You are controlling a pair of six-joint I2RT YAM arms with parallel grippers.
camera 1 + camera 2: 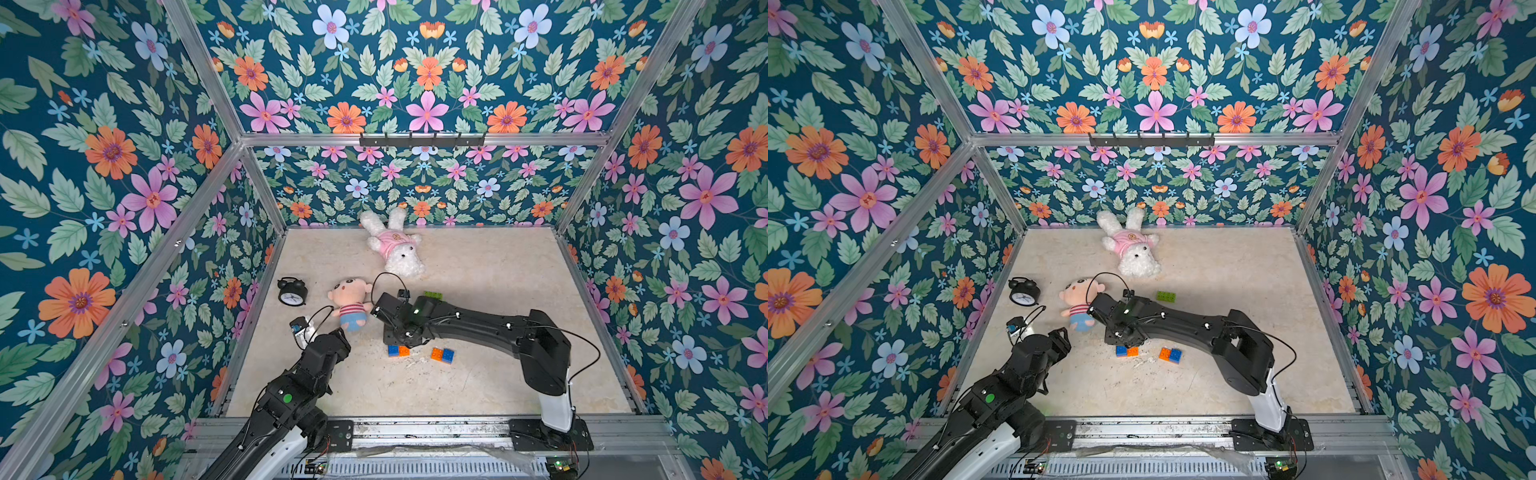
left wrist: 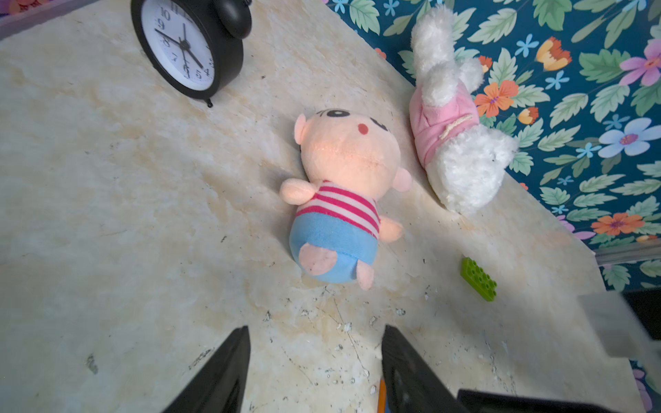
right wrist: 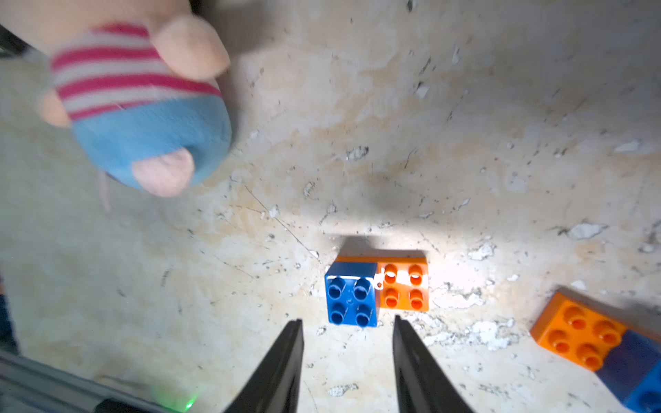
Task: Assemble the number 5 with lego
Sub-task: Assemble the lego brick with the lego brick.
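R arm (image 1: 478, 328) nearest blue-orange pair (image 3: 357, 296).
R jaws part-open, empty; pair just past tips, lower-centre wrist view, long axis crosswise. L jaws apart, empty.

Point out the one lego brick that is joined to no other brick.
The lime-green brick, lying alone farther back. The rest are joined: the left orange-and-blue pair and the right orange-and-blue pair.

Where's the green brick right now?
In both top views the green brick lies flat near the middle, alone, just beyond the right arm, with the white plush toy farther back to its left.
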